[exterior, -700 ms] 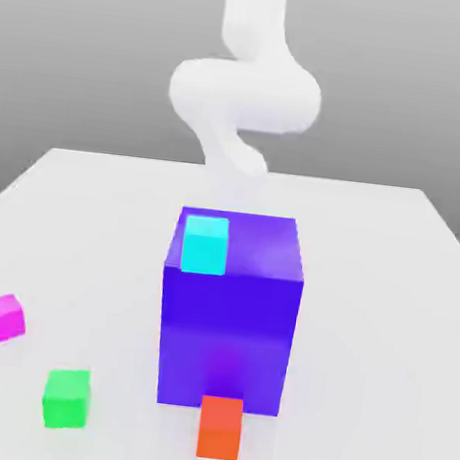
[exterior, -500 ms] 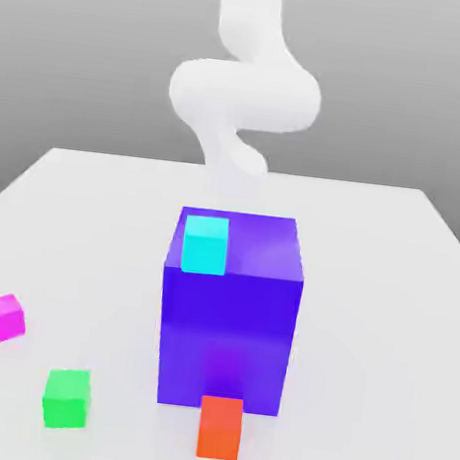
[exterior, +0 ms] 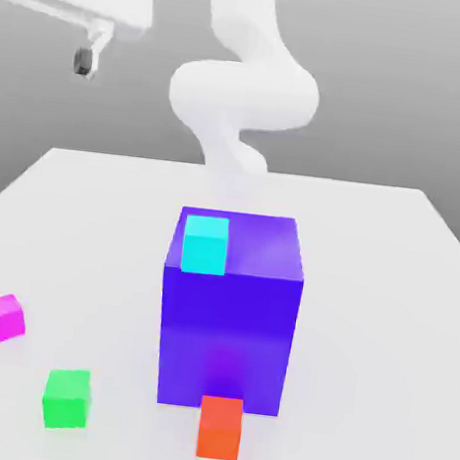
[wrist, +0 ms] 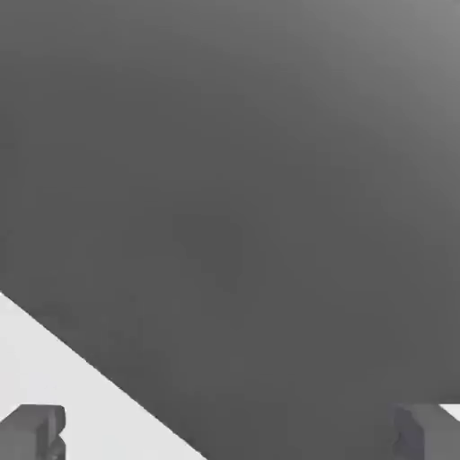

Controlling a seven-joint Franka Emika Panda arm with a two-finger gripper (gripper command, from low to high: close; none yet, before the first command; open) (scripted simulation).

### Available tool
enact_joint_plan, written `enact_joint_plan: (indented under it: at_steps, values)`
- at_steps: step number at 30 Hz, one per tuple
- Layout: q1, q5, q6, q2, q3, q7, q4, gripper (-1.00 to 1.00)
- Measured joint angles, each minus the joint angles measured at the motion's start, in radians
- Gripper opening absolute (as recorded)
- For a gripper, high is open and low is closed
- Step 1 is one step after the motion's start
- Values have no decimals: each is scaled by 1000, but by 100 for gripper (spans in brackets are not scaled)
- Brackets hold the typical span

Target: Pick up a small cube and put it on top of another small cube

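The white metal arm's two-finger gripper (wrist: 230, 433) is hanging released, fingers spread wide (presumably to admit a cube). The small glossy magenta cube (exterior: 4, 318) is resting at the exterior view's near left, beside the small bright green cube (exterior: 67, 399), its intended support.

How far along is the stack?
Nothing looks stacked: the magenta cube and green cube sit apart on the table. Nothing is in hand; the gripper is open and empty. Left: the whole pick, then placing magenta on green.
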Motion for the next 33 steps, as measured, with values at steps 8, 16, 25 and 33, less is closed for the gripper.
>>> enact_joint_plan:
  at_steps: [8, 16, 25, 33]
  values:
    - [126, -11, 64, 110, -241, -397, -44, 0]
    - [310, -25, 129, 215, -532, -793, -88, 0]
    - [622, -163, 193, 259, -973, -1151, -135, 0]
    - [771, -446, 212, 214, -1269, -1355, -163, 0]
